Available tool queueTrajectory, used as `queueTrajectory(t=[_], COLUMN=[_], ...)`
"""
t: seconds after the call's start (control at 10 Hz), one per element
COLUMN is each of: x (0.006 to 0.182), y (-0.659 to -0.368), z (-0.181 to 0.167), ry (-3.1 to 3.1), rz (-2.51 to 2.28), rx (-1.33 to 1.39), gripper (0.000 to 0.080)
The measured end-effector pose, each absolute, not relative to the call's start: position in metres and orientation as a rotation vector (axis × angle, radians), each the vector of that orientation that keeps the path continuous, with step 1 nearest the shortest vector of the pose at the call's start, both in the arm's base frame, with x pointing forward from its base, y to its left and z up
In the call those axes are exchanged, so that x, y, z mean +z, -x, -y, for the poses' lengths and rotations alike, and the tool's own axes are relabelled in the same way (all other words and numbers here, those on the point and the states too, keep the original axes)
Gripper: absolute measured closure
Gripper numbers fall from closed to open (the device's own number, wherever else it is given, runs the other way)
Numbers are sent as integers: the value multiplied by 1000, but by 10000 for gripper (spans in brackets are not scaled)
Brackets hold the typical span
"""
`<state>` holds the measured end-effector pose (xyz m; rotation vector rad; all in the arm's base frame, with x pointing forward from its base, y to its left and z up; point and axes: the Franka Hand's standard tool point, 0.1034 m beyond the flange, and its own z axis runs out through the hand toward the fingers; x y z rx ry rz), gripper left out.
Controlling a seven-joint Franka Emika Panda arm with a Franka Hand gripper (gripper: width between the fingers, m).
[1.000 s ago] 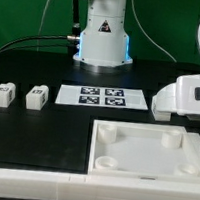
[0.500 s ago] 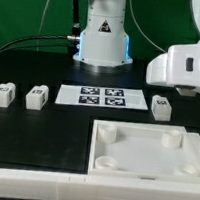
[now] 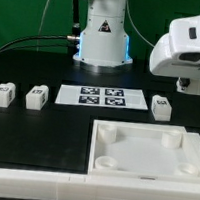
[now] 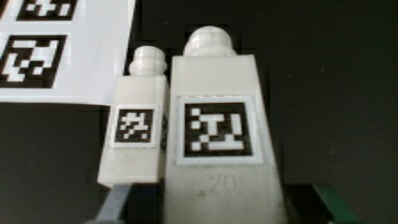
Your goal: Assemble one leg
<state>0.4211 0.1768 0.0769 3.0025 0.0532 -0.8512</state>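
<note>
The leg (image 4: pixel 214 120) is judged light, rigid, smooth-faced plastic, best taken across its long flat sides near mid-length. Spread of the gripper (image 3: pixel 189 86) cannot be told; its fingers are barely shown.

Exterior view evenly and brightly lit, black matte desk (image 3: pixel 42 147), white panel (image 3: pixel 142 155) nearly washed out with soft shadows in its sockets, cyan glow on the arm's base (image 3: pixel 103 40), coarse low resolution, wrist view dimmer, leg (image 4: pixel 217 120) soft and out of focus, tag edges fuzzy
</note>
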Motion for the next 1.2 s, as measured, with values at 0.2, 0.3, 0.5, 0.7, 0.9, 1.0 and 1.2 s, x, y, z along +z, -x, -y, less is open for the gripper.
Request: queueTrajectory(t=[0.2, 0.3, 0.5, 0.7, 0.9, 1.0, 1.2], x=[80, 83, 94, 105, 118, 121, 121], y=[-436, -438, -450, -461, -485, -492, -494], z=[-171, -166, -153, -136, -120, -113, -114], ry=[-3096, -3132, -3185, -3201, -3198, -3192, -3193], rz=[-88, -83, -89, -108, -131, -178, -177], rx=[-564, -415, -132, 82, 274, 247, 250], gripper=[507, 507, 507, 507, 507, 507, 507])
